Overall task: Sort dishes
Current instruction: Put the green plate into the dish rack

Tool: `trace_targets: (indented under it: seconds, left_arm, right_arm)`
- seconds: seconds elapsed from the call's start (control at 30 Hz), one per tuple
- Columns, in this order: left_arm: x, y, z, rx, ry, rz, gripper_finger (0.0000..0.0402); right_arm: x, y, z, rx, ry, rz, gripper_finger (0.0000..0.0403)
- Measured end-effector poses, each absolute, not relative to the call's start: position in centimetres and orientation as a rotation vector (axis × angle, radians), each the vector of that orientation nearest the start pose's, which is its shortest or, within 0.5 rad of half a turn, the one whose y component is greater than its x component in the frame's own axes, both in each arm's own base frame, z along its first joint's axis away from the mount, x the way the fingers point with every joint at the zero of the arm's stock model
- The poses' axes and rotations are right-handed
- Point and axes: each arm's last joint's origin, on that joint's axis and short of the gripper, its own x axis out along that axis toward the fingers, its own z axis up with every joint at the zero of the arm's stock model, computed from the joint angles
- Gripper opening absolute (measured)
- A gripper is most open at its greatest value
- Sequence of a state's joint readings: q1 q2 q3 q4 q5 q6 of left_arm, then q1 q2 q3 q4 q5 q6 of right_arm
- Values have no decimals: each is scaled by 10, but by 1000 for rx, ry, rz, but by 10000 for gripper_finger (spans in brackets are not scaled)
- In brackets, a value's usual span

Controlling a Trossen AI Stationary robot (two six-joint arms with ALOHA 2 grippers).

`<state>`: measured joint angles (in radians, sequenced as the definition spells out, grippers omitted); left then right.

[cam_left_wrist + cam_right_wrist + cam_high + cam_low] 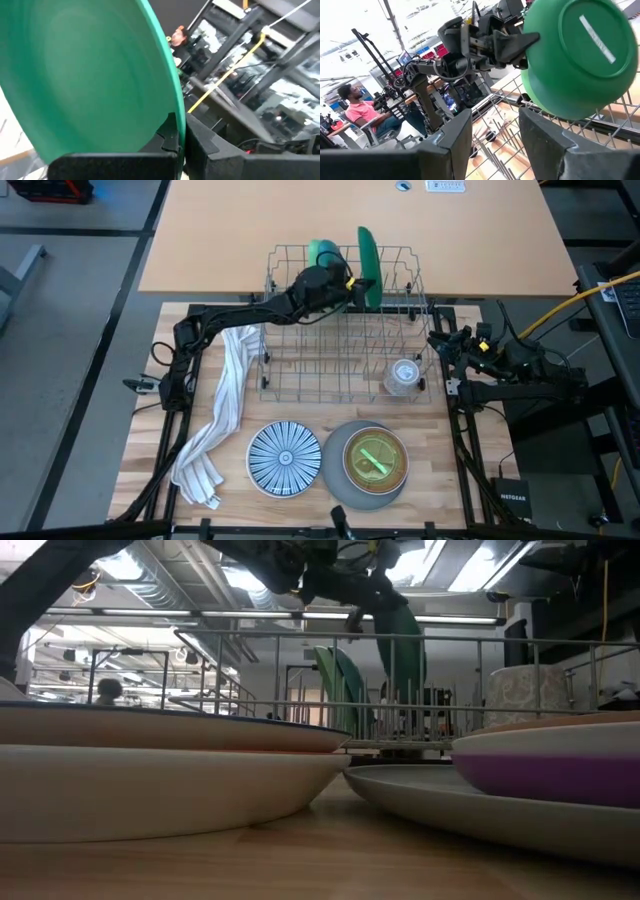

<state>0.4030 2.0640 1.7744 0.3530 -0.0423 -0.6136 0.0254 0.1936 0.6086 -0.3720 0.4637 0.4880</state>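
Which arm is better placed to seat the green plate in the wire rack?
The left. Its gripper already clamps the upright round green plate above the wire dish rack; the right gripper waits open at the rack's right side.

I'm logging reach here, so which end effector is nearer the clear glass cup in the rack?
Right. The right end effector sits just outside the rack's right edge, close to the glass cup. The left end effector is at the rack's far side, on the teal plate.

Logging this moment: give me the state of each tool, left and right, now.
Left tool: closed on the teal plate, held on edge above the dish rack.
Right tool: open, holding nothing, beside the rack.
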Motion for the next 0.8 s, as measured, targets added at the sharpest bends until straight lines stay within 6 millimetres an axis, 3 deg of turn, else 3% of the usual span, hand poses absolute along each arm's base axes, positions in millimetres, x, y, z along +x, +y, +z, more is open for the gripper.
trace_targets:
  seconds: [0.53,0.8]
  left_arm:
    - [452,199,326,-525,-163,478,0]
    - [449,205,315,-511,-53,545,0]
  right_arm:
    - [55,-12,304,474,-70,-438,166]
    - [55,-12,304,475,-71,-438,166]
